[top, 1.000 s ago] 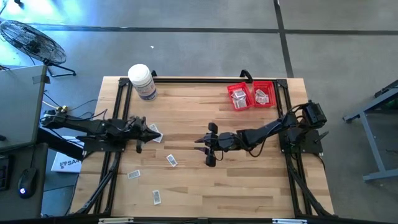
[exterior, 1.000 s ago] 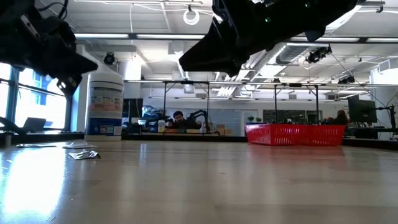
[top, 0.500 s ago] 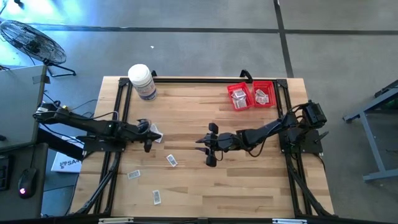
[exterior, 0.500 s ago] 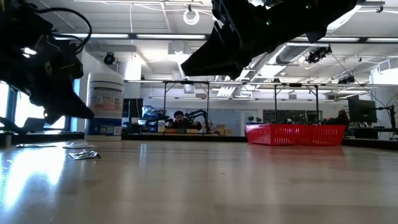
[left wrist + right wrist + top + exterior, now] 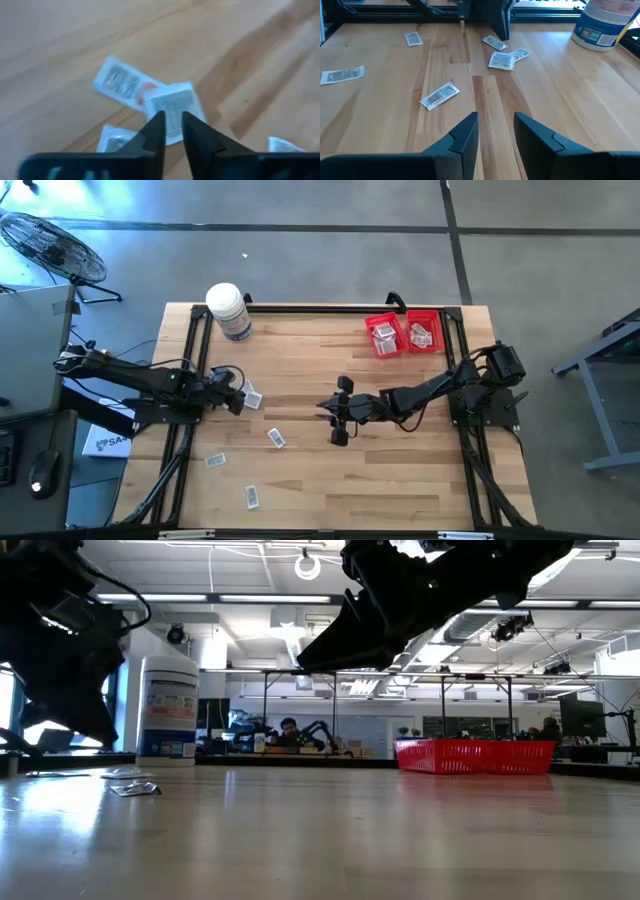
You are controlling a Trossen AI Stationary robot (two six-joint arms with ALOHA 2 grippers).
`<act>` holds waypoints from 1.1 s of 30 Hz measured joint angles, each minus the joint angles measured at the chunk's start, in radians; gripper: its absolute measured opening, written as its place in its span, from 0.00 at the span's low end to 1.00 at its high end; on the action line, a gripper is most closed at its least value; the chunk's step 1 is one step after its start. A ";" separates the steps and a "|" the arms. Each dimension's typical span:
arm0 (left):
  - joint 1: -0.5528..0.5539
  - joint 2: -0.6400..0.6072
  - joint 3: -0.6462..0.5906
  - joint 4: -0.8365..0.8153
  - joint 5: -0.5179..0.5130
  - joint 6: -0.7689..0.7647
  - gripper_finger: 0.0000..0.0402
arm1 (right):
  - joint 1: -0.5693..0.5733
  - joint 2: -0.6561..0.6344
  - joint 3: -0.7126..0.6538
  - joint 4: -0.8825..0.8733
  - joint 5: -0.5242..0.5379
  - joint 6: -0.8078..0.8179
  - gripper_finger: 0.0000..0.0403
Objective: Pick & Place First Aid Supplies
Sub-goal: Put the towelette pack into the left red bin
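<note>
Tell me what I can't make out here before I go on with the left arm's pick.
- Print on the small flat white packets: blurred in the left wrist view, too small from above.
- Whether the left gripper touches a packet: its narrowly parted fingers cover the contact.
- Packet count in the red mesh baskets: too small from above; the basket wall hides them in the low view.

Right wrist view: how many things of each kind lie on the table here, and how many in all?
first aid packets: 6
white bottle: 1
Total: 7
</note>
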 joint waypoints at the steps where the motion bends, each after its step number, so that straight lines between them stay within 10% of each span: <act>1: 0.000 0.006 -0.005 0.000 -0.014 -0.023 0.18 | 0.000 0.000 0.000 0.000 0.000 0.000 0.29; 33: -0.001 0.363 -0.053 0.294 -0.072 -0.089 0.30 | 0.000 0.000 0.000 -0.003 0.000 0.008 0.29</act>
